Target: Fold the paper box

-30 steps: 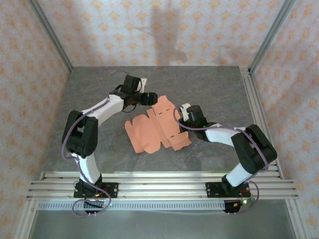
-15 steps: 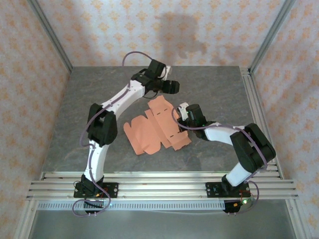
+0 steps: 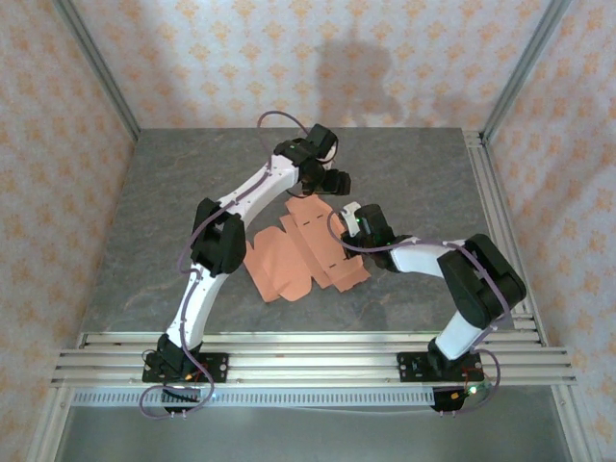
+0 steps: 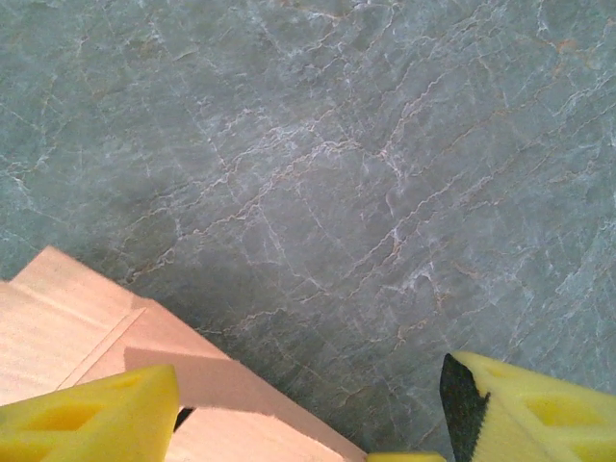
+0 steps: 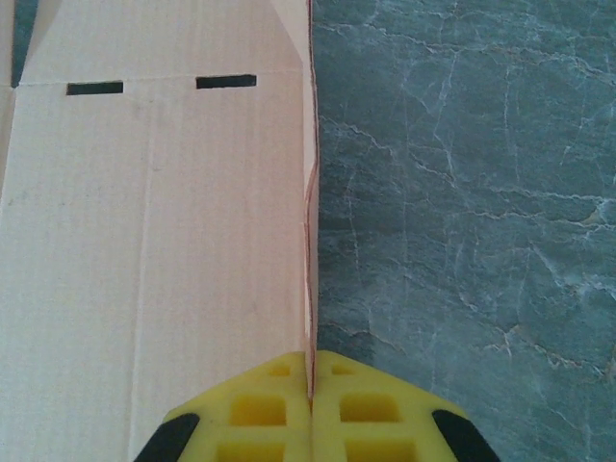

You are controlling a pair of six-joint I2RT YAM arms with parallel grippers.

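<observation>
The paper box [image 3: 294,258] is a flat salmon-orange die-cut sheet with slots, lying in the middle of the grey table. My right gripper [image 3: 355,218] is at its right edge, shut on an upturned side flap. In the right wrist view the flap's thin edge runs straight into my closed gripper [image 5: 310,385], with the slotted sheet [image 5: 154,212] lying to the left of it. My left gripper [image 3: 334,181] hovers at the sheet's far end, open. In the left wrist view its yellow fingers [image 4: 525,409] stand wide apart, and a corner of the card [image 4: 77,318] lies below the left one.
The table top [image 3: 173,192] is grey marble. Aluminium rails run along its front edge [image 3: 308,351] and right edge [image 3: 496,221]. Patterned walls [image 3: 58,144] close in the left, back and right. Bare table lies beyond the sheet, towards the back wall.
My left arm has swung from the sheet's left side to its far end, stretching further back and right. Its jaws have narrowed slightly. The right gripper has kept its hold on the flap.
</observation>
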